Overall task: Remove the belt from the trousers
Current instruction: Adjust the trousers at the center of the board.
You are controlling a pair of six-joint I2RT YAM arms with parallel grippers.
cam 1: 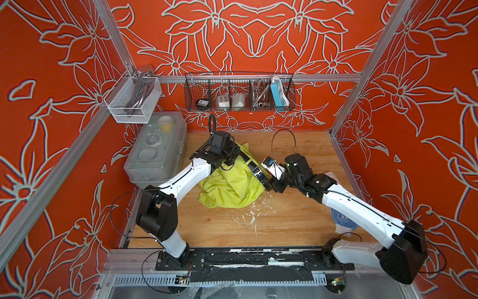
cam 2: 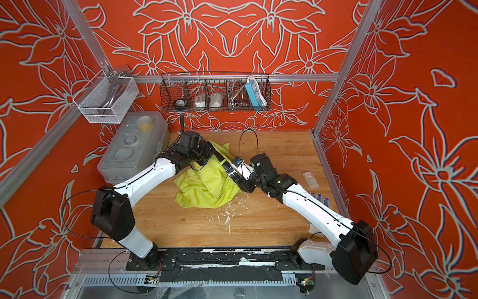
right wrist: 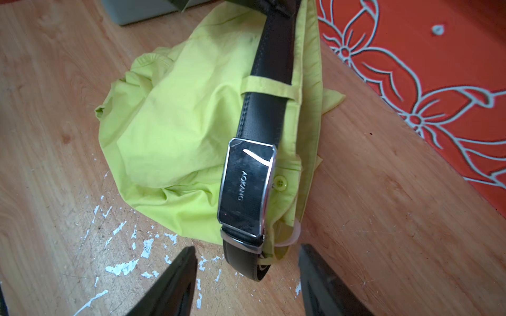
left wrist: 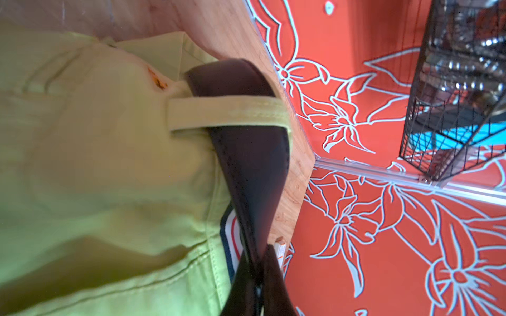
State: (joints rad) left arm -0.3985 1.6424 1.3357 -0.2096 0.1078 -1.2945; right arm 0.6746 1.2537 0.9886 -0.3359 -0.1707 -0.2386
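While the left gripper (cam 1: 232, 159) is clamped shut at the waistband end of the trousers (cam 1: 230, 185), the right gripper (right wrist: 247, 248) hangs released, its two dark fingers (right wrist: 180, 279) spread wide and touching nothing. Directly ahead of that open right gripper, the belt (right wrist: 262, 117) lies on top of the lime-green cloth. Its short curled end sits between the fingertips, apart from both, and the glossy rectangular buckle (right wrist: 246, 186), lettered AOKANG, lies just beyond them. From the buckle the black stitched belt runs away from the right gripper, passes under a belt loop (right wrist: 268, 89) and goes on toward the left gripper at the far edge of that view. A green button (right wrist: 279, 183) shows just beside the buckle. In the left wrist view the belt (left wrist: 252, 153) is threaded under a belt loop (left wrist: 227, 115) close in front of the left gripper and pressed against the fabric. That gripper's own fingers show at the bottom of that view, closed on the belt. In both top views the trousers lie bunched on the wooden tabletop (cam 1: 297, 214) between the two grippers. White flecks (right wrist: 123, 265) mark the wood under and beside the right gripper's fingers.
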